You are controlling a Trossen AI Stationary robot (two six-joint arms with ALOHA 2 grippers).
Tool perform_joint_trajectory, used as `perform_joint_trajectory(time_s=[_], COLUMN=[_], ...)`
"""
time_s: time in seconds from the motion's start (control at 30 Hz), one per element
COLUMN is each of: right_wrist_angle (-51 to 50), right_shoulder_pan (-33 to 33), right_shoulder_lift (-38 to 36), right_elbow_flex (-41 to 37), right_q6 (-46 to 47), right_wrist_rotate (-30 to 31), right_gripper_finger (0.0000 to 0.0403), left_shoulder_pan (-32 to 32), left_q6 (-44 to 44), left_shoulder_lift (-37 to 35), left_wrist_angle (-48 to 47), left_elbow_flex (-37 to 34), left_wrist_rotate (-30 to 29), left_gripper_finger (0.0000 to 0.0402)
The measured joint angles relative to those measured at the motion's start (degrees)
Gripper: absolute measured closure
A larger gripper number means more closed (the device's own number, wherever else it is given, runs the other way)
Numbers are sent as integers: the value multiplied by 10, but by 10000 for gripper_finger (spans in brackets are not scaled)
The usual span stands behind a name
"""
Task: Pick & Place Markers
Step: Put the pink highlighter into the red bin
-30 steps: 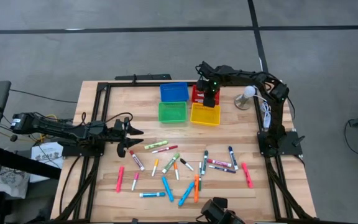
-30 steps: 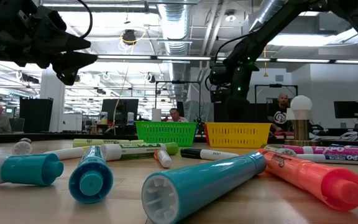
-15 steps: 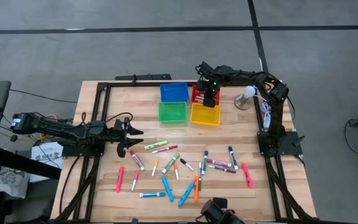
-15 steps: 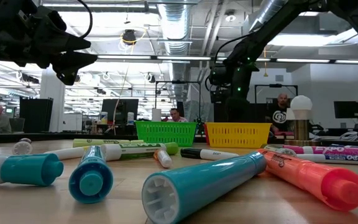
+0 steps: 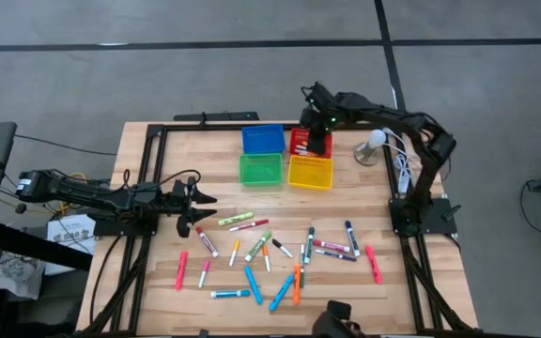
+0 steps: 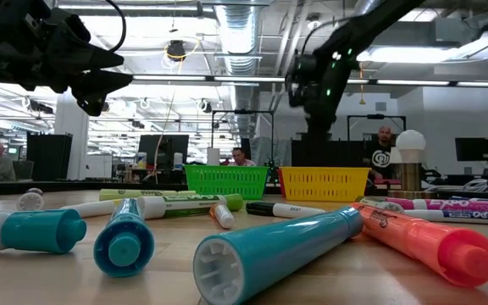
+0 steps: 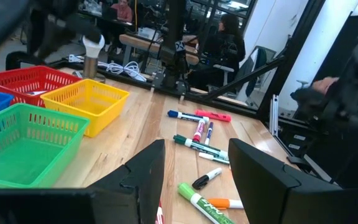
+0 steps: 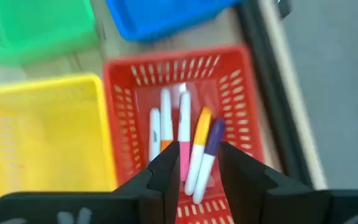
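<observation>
Red basket (image 8: pixel 237 93): holds five markers (image 8: pixel 184 134) lying side by side on its floor: three white-bodied, one yellow-orange, one purple-capped.
Loose markers (image 5: pixel 280 253): spread flat over the wooden table (image 5: pixel 214 160), on the side of the baskets away from the red one; caps in pink, green, blue, orange and black.
Nearest loose ones: a teal marker (image 6: pixel 274 252) and an orange-pink one (image 6: pixel 426 240) lie closest to the low camera.
Right gripper (image 8: pixel 197 163): hangs above the red basket, its fingers (image 8: pixel 166 168) parted and bare, nothing between them; the markers in the basket show through the gap.
Yellow basket (image 5: pixel 310 173): just beside the red basket, on its table-centre side.
Blue basket (image 5: pixel 263 139): beside the red basket, along the table's far edge.
Green basket (image 5: pixel 260 170): diagonal to the red basket, beside the yellow one.
Left gripper (image 5: pixel 198 199): well apart from the red basket, above the table near the loose markers, fingers (image 7: pixel 143 177) spread, gripping nothing.
Lamp (image 5: pixel 372 145): white-topped, on the side of the red basket away from the blue one.
Room behind: people seated at desks.
</observation>
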Motion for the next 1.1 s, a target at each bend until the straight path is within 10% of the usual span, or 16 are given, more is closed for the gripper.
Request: perform_joint_trajectory(time_s=[0.6, 1.1], right_wrist_angle=[-5, 81], right_shoulder_pan=[9, 95], right_shoulder_lift=[-244, -345], right_elbow_flex=[0, -123], right_q6=[103, 224], right_wrist_rotate=[-236, -193], right_gripper_finger=[305, 305], left_shoulder_pan=[0, 0], left_q6=[-2, -2], left_shoulder_lift=[0, 0], left_wrist_angle=[11, 11], left_elbow_flex=[0, 0], left_wrist_rotate=[0, 0], left_gripper_finger=[224, 224])
